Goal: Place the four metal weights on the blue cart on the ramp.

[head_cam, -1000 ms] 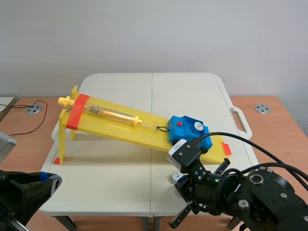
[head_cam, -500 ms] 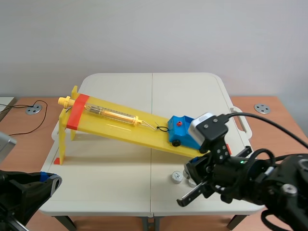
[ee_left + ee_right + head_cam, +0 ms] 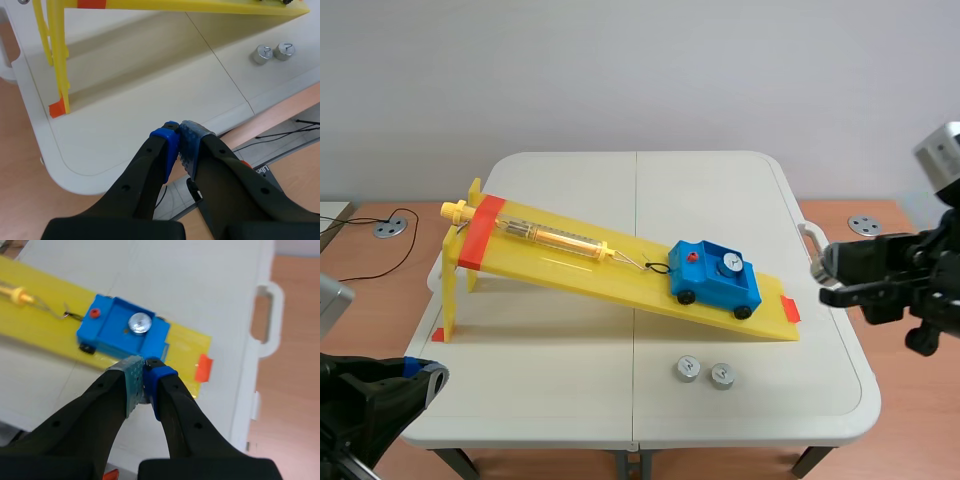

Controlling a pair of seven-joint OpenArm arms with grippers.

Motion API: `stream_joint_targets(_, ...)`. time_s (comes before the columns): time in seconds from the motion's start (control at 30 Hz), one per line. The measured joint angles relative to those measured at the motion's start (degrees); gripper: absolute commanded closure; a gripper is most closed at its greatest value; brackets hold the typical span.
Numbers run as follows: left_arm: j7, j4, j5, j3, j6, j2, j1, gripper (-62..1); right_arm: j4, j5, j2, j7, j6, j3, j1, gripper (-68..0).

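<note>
Lab: folding table (image 3: 570, 395), physics ramp (image 3: 620, 280), bare wall (image 3: 640, 70)

A plain pale grey wall (image 3: 640, 70) stands behind the white folding plastic counter (image 3: 570, 380). Brown wooden desks (image 3: 370, 280) flank its left and right edges, each bearing a round metal grommet (image 3: 389, 228).

Weights (image 3: 687, 369) shiny metal; cart (image 3: 715, 279) glossy blue plastic; ramp (image 3: 570, 262) smooth yellow plastic; table (image 3: 570, 380) matt white.

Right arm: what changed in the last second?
The right arm drew back from over the two table weights, up and to the right. The right hand is shut, holding a metal weight. Unchanged: blue cart with one weight on the ramp, both table weights, left hand shut.
</note>
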Motion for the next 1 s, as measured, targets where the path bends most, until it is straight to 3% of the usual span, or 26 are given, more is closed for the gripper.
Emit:
stream_joint_targets(0.2, 0.0, 0.0, 0.0, 0.0, 0.0, 0.0, 0.0, -2.9, -4.46, -0.09, -2.23, 0.0, -0.11, -0.57, 5.07, -0.6)
stream_joint_targets(0.6, 0.0, 0.0, -0.02, 0.0, 0.0, 0.02, 0.0, -2.9, -21.97, -0.31, -9.27, 0.02, 1.73, -3.17, 16.46, -0.6)
stream_joint_targets(0.8, 0.0, 0.0, -0.02, 0.0, 0.0, 0.02, 0.0, -2.9, -27.82, -0.26, -10.73, 0.02, 3.78, -3.17, 20.11, -0.6)
stream_joint_targets(1.0, 0.0, 0.0, -0.02, 0.0, 0.0, 0.02, 0.0, -2.9, -30.88, -0.28, -11.47, 0.22, 4.0, -3.17, 21.9, -0.6)
